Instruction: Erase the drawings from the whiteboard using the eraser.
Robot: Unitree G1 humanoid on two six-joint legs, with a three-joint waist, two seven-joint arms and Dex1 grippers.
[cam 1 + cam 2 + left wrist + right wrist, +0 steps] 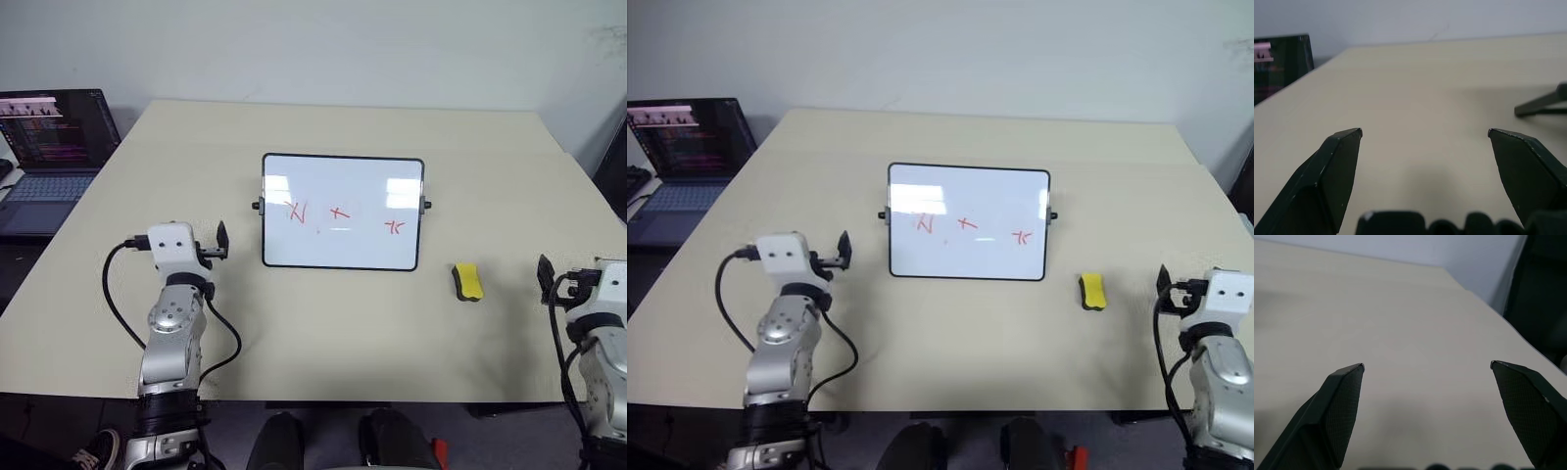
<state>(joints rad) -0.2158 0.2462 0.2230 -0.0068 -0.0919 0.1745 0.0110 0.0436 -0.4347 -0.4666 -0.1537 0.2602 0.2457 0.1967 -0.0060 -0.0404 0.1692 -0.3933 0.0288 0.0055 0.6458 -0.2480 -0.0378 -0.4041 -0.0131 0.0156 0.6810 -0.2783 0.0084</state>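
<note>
Eraser: I am looking at the eraser [468,282], lying flat on the table [353,333], yellow side up, well apart from the near edge and toward the right edge. It is lying just off the board's near right corner, not touching it.

Board: The board [342,211] is sitting about mid-table, propped on its side knobs, with three red drawings [339,213] in a row across its lower half. All three are still unwiped.

Right gripper: I am holding the right gripper [1427,367] level over bare table near the right edge, jaws standing wide apart with nothing between them. The eraser is lying inward of it, near but not under it.

Left gripper: The left gripper [1425,132] is also standing wide open and empty, near the board's left side but clear of it.

Step in hand: I am judging this as the reach for the eraser with the right arm.

Doing it well: I am planning to swing inward first, then tip the fingers down and straddle the block across its narrow width, closing low on the yellow sides so the dark base is facing the board.

Risk: The board is looking lightly propped, so I am expecting it to tip or slide under a hard wipe; the left gripper may be needed to steady its frame.

Surroundings: A laptop [49,147] is sitting off the table's far left corner, out of the way.
</note>
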